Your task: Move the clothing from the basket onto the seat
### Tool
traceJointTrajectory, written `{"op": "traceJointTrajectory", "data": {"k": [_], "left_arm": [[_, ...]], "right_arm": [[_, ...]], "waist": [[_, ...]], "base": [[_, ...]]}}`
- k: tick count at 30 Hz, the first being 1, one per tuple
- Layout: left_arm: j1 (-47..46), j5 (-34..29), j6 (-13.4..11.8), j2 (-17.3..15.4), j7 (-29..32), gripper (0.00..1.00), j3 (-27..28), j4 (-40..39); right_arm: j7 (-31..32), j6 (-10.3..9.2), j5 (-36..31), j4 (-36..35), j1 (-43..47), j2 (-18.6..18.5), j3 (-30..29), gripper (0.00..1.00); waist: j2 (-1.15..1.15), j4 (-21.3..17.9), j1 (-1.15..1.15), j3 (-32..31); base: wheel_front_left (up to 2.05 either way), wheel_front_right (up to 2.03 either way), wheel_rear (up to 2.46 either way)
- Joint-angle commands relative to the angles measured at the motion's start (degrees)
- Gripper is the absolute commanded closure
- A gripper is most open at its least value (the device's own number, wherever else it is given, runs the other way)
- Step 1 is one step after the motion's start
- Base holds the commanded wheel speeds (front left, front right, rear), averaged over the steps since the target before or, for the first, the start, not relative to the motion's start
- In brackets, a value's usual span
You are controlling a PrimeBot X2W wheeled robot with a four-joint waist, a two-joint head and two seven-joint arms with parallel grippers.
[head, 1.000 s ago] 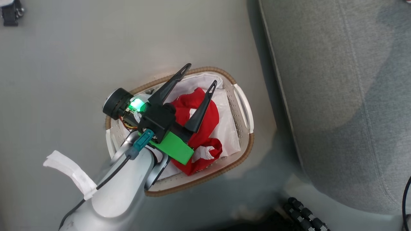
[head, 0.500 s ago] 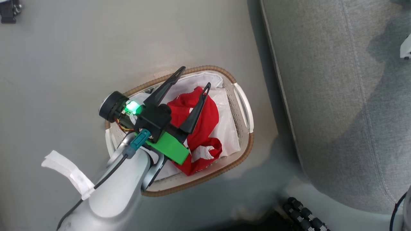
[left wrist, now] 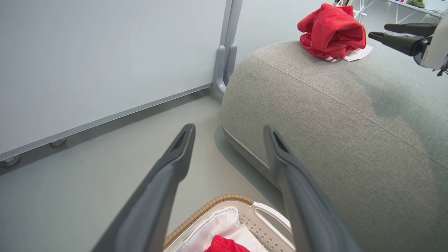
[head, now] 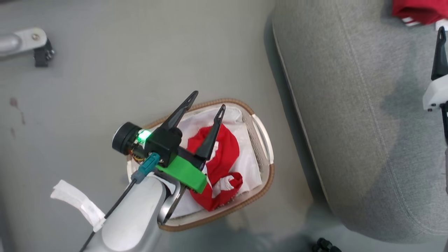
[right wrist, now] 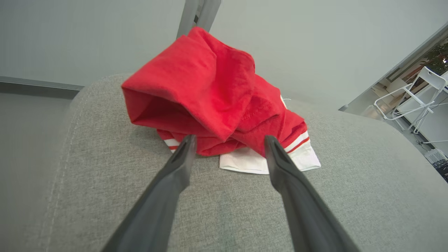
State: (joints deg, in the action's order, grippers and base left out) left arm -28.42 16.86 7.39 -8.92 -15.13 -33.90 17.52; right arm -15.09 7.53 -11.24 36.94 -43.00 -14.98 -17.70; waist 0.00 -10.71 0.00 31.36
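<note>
One red piece of clothing [head: 224, 150] lies crumpled on the white liner in the basket [head: 266, 175]. My left gripper [head: 207, 101] hovers open above it with nothing between its fingers; the left wrist view shows this gripper [left wrist: 229, 128] over the basket's rim [left wrist: 210, 206]. A second red garment with white stripes [right wrist: 210, 87] rests on the grey seat [right wrist: 227, 210]. My right gripper [right wrist: 230, 138] is open, its fingertips just short of that garment and holding nothing. One finger [head: 439, 56] of it shows over the seat [head: 350, 122] in the head view.
The basket stands on grey floor close to the seat's left edge. A white wall panel with a metal post [left wrist: 224, 52] runs behind the seat. A metal foot [head: 35, 45] stands on the floor at far left. White chairs [right wrist: 420, 91] stand beyond the seat.
The head camera has shifted, bringing the garment on the seat and my right gripper's finger into view. My right gripper has opened. My left gripper stays open over the basket.
</note>
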Motion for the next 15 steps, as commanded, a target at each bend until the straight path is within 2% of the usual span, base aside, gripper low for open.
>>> {"op": "traceJointTrajectory", "data": {"k": [1,6,15], "left_arm": [[1.5,0.2,0.1,0.4,0.0,0.00,0.8,0.1],[4.9,0.8,0.2,1.8,0.0,0.00,4.1,0.3],[12.8,1.4,0.1,3.5,0.0,0.00,12.1,1.4]], "right_arm": [[-0.1,-0.08,-0.1,-0.6,1.6,-0.4,0.4,0.00],[-0.1,-0.08,0.7,-2.1,3.9,-0.9,2.5,0.00],[-0.1,-0.08,3.2,-5.5,8.9,3.5,7.3,0.00]], "waist": [[0.00,1.5,0.00,-6.5],[0.00,3.2,0.00,-13.4],[0.00,6.9,0.00,-24.0]], "base": [[0.00,0.00,0.00],[0.00,0.00,0.00],[0.00,0.00,0.00]]}}
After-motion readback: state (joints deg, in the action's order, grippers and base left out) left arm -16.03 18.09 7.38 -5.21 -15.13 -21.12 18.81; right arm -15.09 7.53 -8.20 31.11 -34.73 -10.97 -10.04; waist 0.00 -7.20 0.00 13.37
